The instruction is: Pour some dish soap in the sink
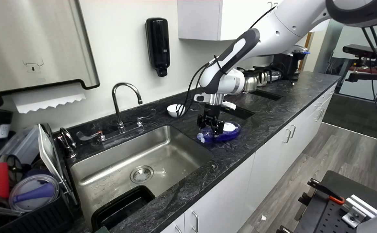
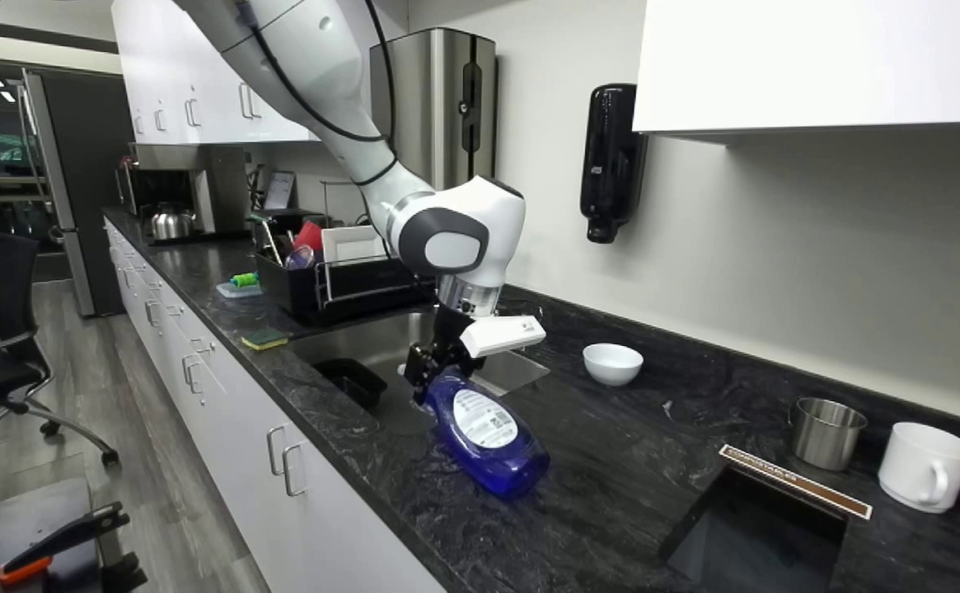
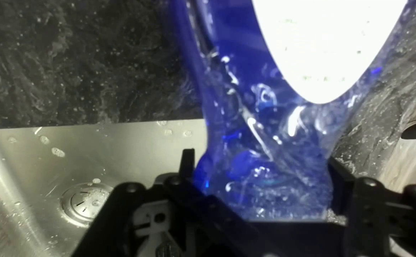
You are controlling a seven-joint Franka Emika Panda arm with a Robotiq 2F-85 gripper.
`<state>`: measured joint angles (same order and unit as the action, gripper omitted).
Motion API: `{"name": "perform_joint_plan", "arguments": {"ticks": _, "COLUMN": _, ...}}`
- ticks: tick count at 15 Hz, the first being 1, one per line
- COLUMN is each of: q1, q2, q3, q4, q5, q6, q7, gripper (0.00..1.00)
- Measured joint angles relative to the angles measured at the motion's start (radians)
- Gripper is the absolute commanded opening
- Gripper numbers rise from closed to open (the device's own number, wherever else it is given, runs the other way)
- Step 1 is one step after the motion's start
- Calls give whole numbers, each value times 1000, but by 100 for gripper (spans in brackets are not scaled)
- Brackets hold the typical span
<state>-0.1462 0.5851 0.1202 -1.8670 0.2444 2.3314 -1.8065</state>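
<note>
Beside the sink's [image 1: 178, 155] left rim, a black dish rack [image 1: 50, 210] is standing on the desk [image 1: 188, 191]. The sink is filling much of the space between the desk's back and front edges; a black tub [image 1: 123, 207] is sitting along its front wall, and a faucet [image 1: 116, 103] is rising by the back edge. Farther right, a white bowl [image 1: 175, 110] is resting near the back edge, past the sink's back right corner. At the sink's right rim, the claw [image 1: 212, 129] is grasping the soap bottle [image 1: 227, 135] near its neck, pressing from both sides. The bottle is lying sideways in that hold, its pale cap [image 1: 201, 137] pointing left; whether its underside is touching the desk, the views are not settling. No soap is visibly flowing, so the step in hand is probably lining up, with pouring not yet beginning. The next move is likely calling for bringing the cap left, past that rim, then tilting the claw so the cap is dipping below the bottle's base.
</note>
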Motion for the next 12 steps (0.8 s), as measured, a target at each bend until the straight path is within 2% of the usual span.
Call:
{"name": "perform_joint_plan", "arguments": {"ticks": 5, "q1": -16, "q2": -37, "q3": 0, "q4": -3, "q5": 32, "q6": 0, "q7": 9, "gripper": 56}}
{"name": "perform_joint_plan", "arguments": {"ticks": 12, "q1": -81, "q2": -92, "q3": 0, "q4": -2, "q5": 165, "q6": -1, "q7": 9, "gripper": 56}}
